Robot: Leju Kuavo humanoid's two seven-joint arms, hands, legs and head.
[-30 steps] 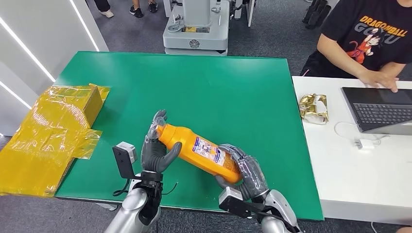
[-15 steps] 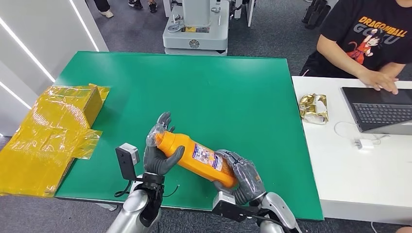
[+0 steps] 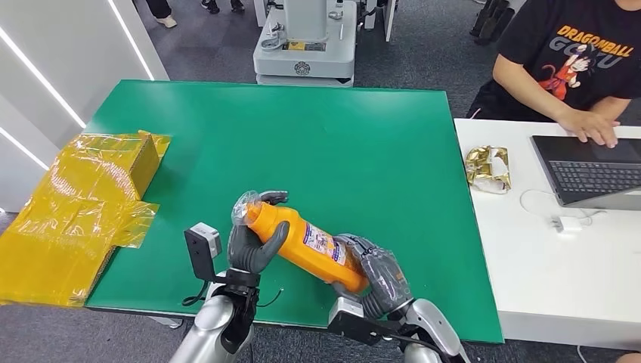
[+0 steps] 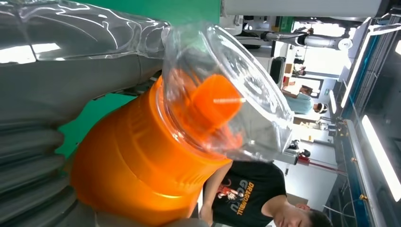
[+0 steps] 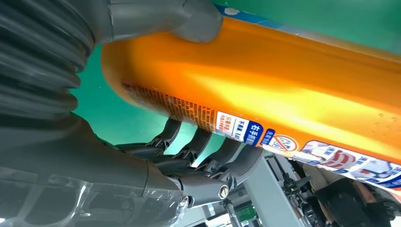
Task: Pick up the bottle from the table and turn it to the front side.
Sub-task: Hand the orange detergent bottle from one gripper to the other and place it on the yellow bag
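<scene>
An orange bottle with a printed label and a clear cap is held tilted above the near edge of the green table, cap end up and to the left. My left hand grips the neck end, thumb across the body and fingers behind the cap. My right hand holds the base end. In the left wrist view the clear cap covers an orange nozzle on the bottle. In the right wrist view the bottle lies across my right hand's fingers, thumb on top.
A yellow plastic-wrapped box lies at the table's left edge. A white desk to the right carries a laptop, a gold wrapper and a cable. A person sits typing there. A grey machine base stands beyond the table.
Both hands have kept the bottle at about the same tilt while drawing the bottle slightly nearer. My left fingers have curled further around the cap.
</scene>
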